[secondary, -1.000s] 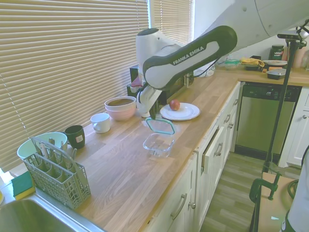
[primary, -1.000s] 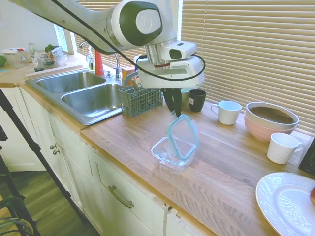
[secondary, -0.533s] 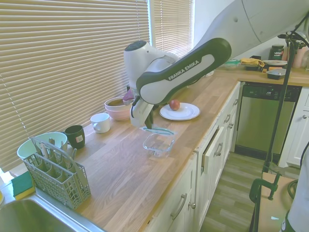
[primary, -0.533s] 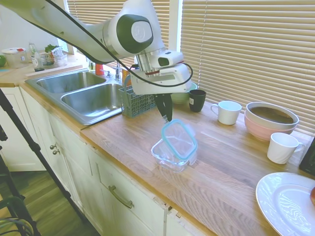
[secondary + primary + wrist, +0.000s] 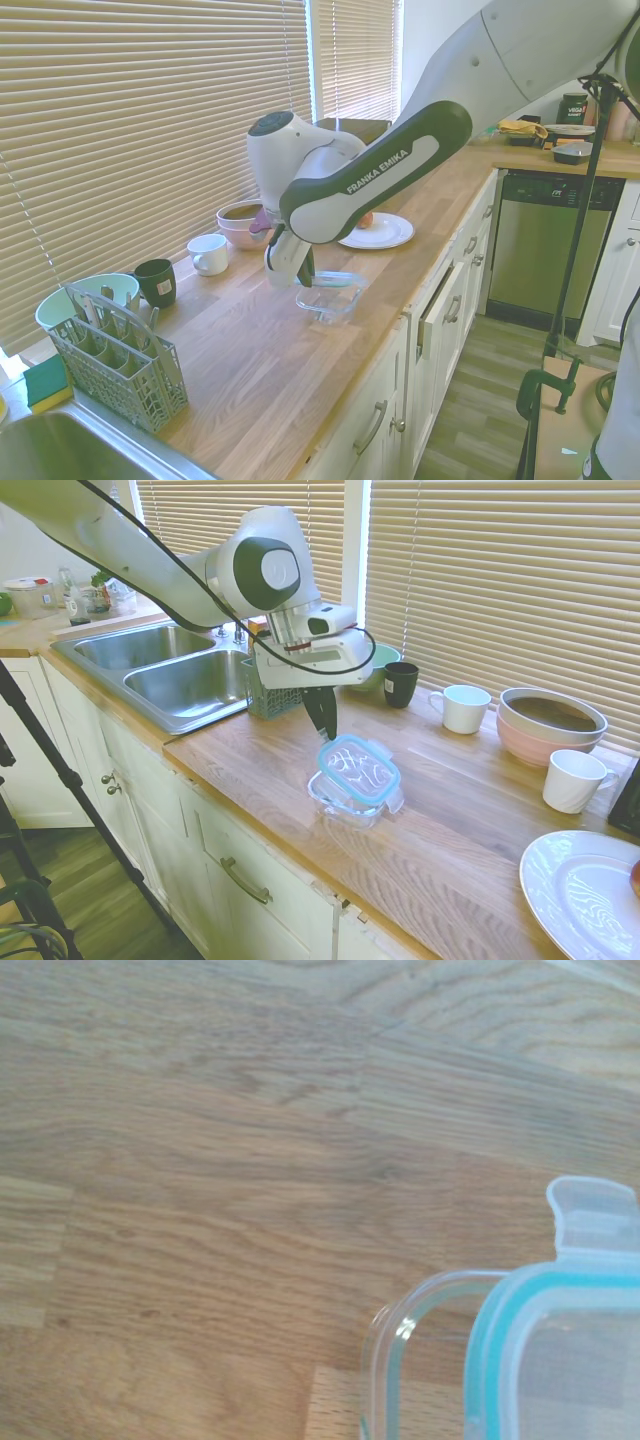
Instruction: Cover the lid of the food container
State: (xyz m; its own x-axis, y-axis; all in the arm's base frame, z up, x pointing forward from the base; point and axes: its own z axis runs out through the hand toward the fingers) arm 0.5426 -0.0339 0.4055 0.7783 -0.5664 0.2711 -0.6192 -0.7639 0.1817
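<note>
Set back from the front edge of the wooden bench (image 5: 470, 830) sits the food container (image 5: 345, 802), a clear square dish, and the lid (image 5: 359, 770) with its teal rim lies almost flat over the top of it, tipped just a touch. In the wrist view the lid (image 5: 560, 1350) sits offset from the container's rim (image 5: 400, 1355), one clear snap tab sticking out past the corner. The gripper (image 5: 323, 718) hangs at the lid's sink-side edge, its dark fingers (image 5: 322, 708) drawn close together and pointing down; whether they pinch the rim there, the views cannot tell. From the opposite side the gripper (image 5: 303, 270) is seen at the same end of the lid (image 5: 333, 280). Further back, a grey cutlery basket (image 5: 110, 365) stands by the sink (image 5: 165, 670). Along the blinds: a dark mug (image 5: 401, 683), a white mug (image 5: 465, 707), stacked bowls (image 5: 550, 723), another white cup (image 5: 573, 779). A white plate (image 5: 580, 890) lies at the near right.
</note>
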